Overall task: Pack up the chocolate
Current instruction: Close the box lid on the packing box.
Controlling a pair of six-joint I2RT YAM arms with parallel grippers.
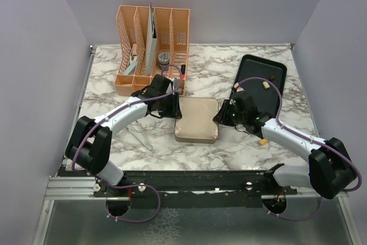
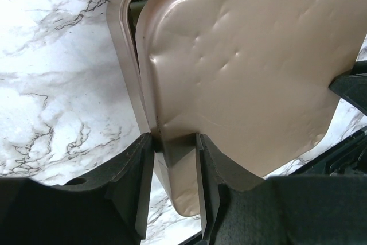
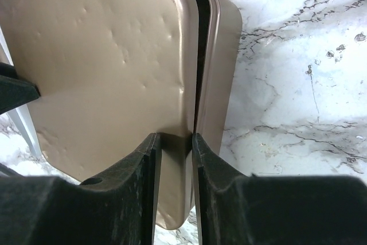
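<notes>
The square gold tin [image 1: 197, 120] lies in the middle of the table. Its dented lid [image 2: 246, 67] sits over the base [image 2: 121, 50], with a dark gap between them along one side. My left gripper [image 1: 172, 106] is shut on the lid's left edge [image 2: 175, 142]. My right gripper [image 1: 221, 116] is shut on the lid's right edge [image 3: 176, 142]; the base rim [image 3: 221, 67] shows beside it. A cream chocolate piece [image 1: 265, 85] and a dark piece [image 1: 270, 77] lie on the black tray [image 1: 252, 64]. A light brown piece [image 1: 262, 140] lies on the table. The tin's inside is hidden.
An orange desk organiser [image 1: 152, 50] with papers and small items stands at the back left, close behind my left gripper. A thin pale V-shaped tool [image 1: 140, 136] lies on the marble left of the tin. Grey walls close in the table's sides and back.
</notes>
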